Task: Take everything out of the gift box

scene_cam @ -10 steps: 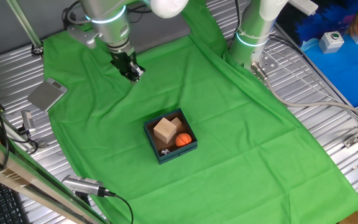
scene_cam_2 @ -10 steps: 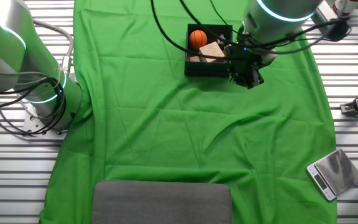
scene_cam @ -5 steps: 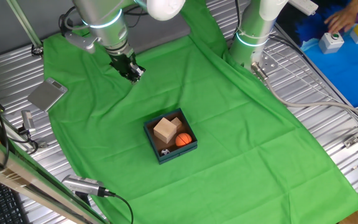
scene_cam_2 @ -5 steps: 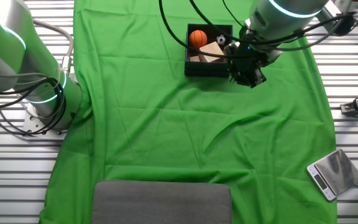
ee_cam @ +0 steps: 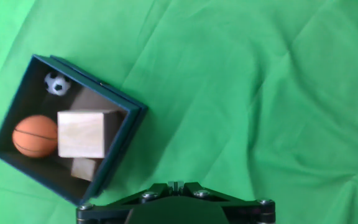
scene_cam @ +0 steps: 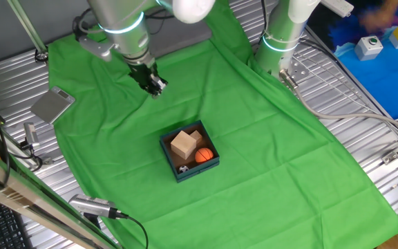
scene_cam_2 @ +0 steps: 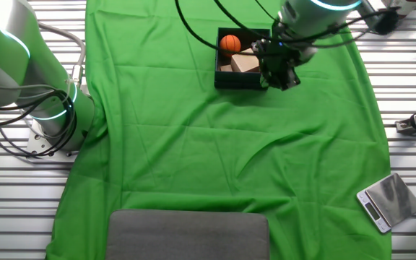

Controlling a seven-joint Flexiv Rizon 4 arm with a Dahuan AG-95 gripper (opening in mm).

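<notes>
Green cloth (scene_cam: 254, 138) over slatted metal table (scene_cam: 365, 117)

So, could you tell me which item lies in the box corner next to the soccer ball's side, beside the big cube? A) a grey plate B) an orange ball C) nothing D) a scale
B: the hand view shows the orange ball inside the box, touching the big cube, with the soccer ball above it.

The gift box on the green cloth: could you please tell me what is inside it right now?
Inside the gift box lie an orange ball, a small soccer ball and a wooden cube beside a smaller cube. Most of the smaller cube is visible.
</notes>
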